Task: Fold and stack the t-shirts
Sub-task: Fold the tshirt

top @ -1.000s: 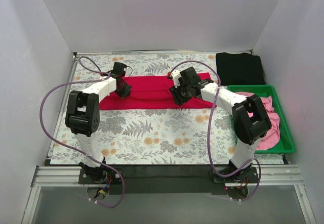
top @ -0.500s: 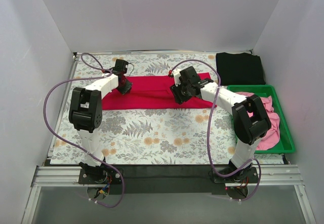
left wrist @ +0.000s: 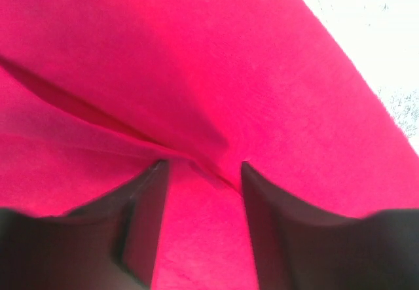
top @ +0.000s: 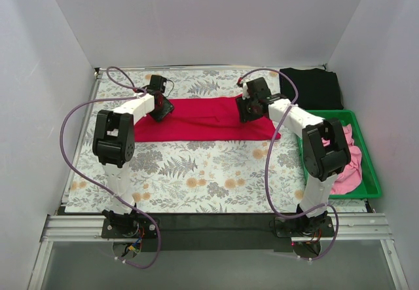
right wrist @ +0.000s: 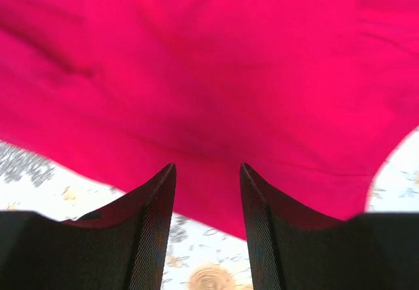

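The crimson t-shirt lies as a long folded band across the far half of the floral surface, its long axis running left to right. The left tool hangs over the band's left end, fingers spread with a raised fold line just at their tips and nothing pinched. The right tool is over the right part beside the cloth's edge, also spread and empty. Each arm therefore has its own end nearest. The folded black t-shirt and the green bin of pink t-shirts crowd the right end, so open room probably lies toward the near side.
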